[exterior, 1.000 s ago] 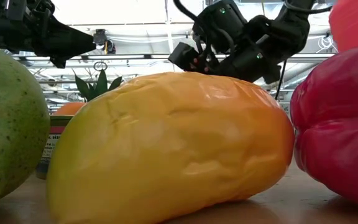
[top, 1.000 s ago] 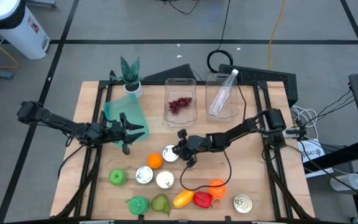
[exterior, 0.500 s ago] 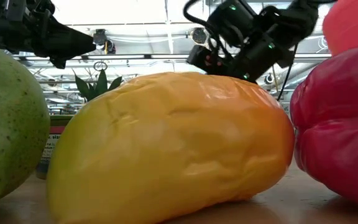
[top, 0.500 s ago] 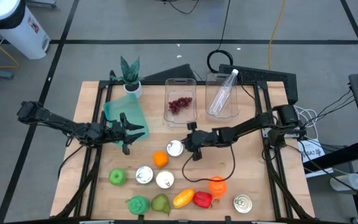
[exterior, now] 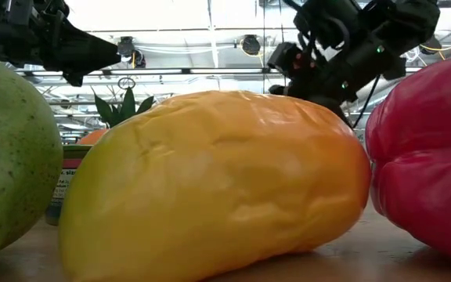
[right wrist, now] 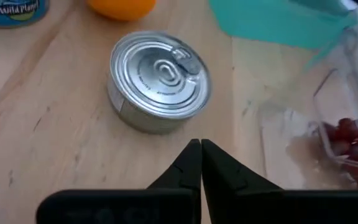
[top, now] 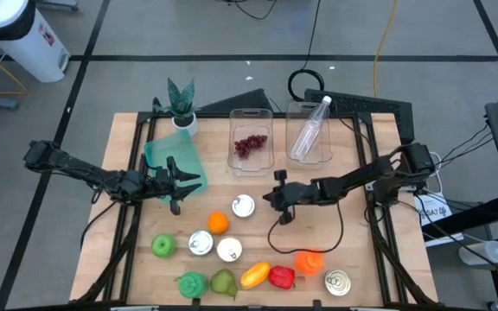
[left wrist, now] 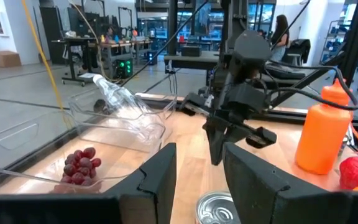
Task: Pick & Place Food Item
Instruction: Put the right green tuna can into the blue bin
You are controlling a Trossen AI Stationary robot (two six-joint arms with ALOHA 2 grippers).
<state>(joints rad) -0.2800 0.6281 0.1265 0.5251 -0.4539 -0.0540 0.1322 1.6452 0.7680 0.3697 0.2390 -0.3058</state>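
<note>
A silver tin can (top: 243, 206) stands upright on the table, and it shows in the right wrist view (right wrist: 159, 81). My right gripper (top: 277, 195) is shut (right wrist: 201, 163) and hangs just to the can's right, touching nothing. An orange (top: 219, 223) lies near the can. My left gripper (top: 180, 183) waits open (left wrist: 197, 180) at the near corner of a teal tray (top: 171, 158). Ahead of it the left wrist view shows the can (left wrist: 219, 208) and my right gripper (left wrist: 229, 134).
Two clear bins stand at the far side, one with grapes (top: 250, 144) and one with a plastic bottle (top: 309, 130). Near the front edge lie three more cans (top: 201, 244), a green apple (top: 162, 246), a pear (top: 223, 282), a mango (top: 255, 276), a red pepper (top: 282, 276) and an orange bottle (top: 308, 262). A potted plant (top: 181, 105) stands far left.
My right gripper has drawn back from the tin can toward the table's right edge and a little toward the far edge. The can has slid slightly the same way and then stayed put. The loop of cable under the right arm has swung to the right with it.
</note>
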